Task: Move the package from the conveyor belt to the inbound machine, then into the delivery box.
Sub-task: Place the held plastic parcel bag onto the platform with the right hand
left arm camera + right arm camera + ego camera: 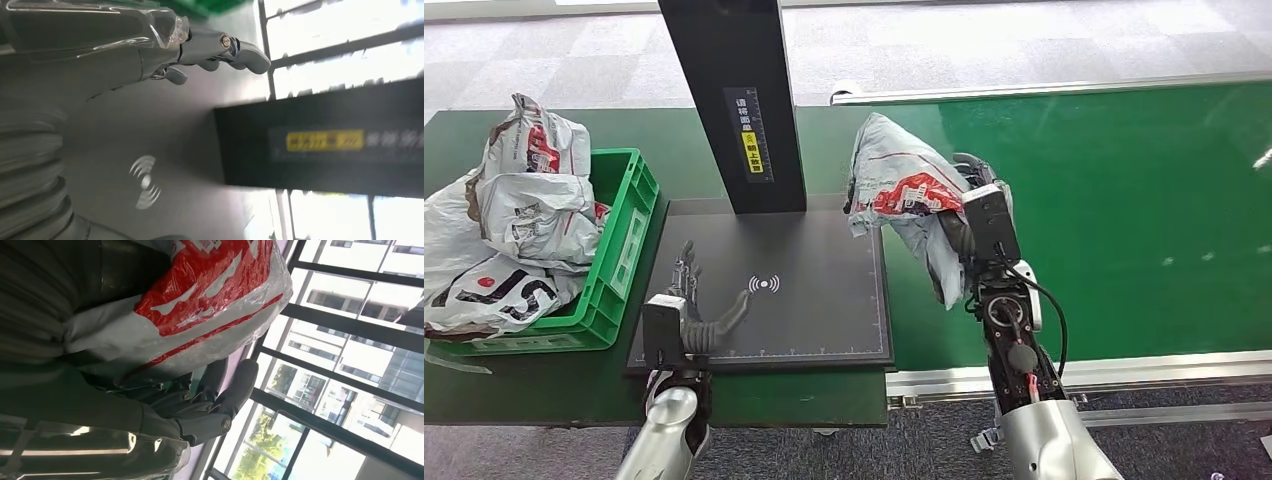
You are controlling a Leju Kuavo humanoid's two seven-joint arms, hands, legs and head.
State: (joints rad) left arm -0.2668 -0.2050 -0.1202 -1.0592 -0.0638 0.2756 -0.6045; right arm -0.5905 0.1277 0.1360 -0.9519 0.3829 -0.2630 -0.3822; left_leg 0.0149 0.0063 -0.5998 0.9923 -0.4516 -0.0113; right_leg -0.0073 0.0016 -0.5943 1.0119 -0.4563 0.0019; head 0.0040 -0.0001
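The right hand grips a grey and red package, lifted above the green conveyor belt just beside the inbound machine. The left hand moves released, fingers spread, apparently over the machine's dark plate. The green delivery box holds several other bags.
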